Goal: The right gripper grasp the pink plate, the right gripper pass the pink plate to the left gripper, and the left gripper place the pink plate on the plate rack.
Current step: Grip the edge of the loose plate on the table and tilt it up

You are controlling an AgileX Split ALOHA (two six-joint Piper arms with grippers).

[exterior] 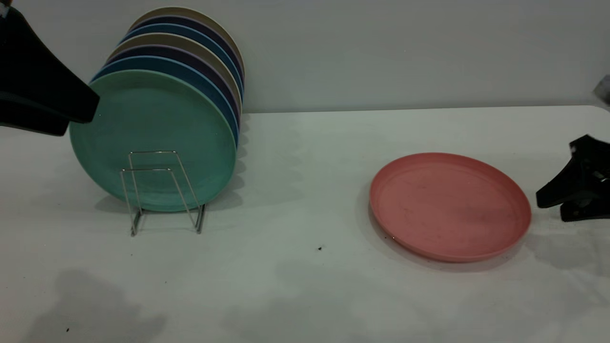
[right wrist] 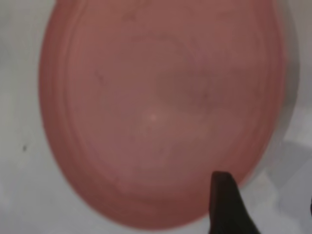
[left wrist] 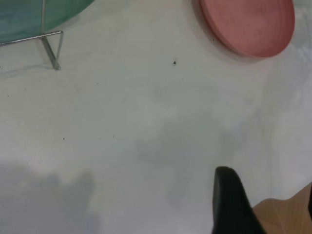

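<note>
The pink plate [exterior: 450,205] lies flat on the white table at the right; it also shows in the left wrist view [left wrist: 248,24] and fills the right wrist view [right wrist: 156,112]. My right gripper [exterior: 550,209] is low at the table's right edge, just right of the plate's rim, open and empty; in its own view [right wrist: 265,195] one finger overlaps the rim. My left gripper [exterior: 81,119] hangs raised at the far left beside the rack, open and empty, looking down on bare table [left wrist: 265,195]. The plate rack [exterior: 162,190] stands at the left with two empty wire loops in front.
Several plates stand upright in the rack, a teal-green plate [exterior: 152,133] foremost, with blue, dark purple and beige ones behind. The rack's front foot [left wrist: 53,48] shows in the left wrist view. A small dark speck [exterior: 320,247] lies on the table between rack and pink plate.
</note>
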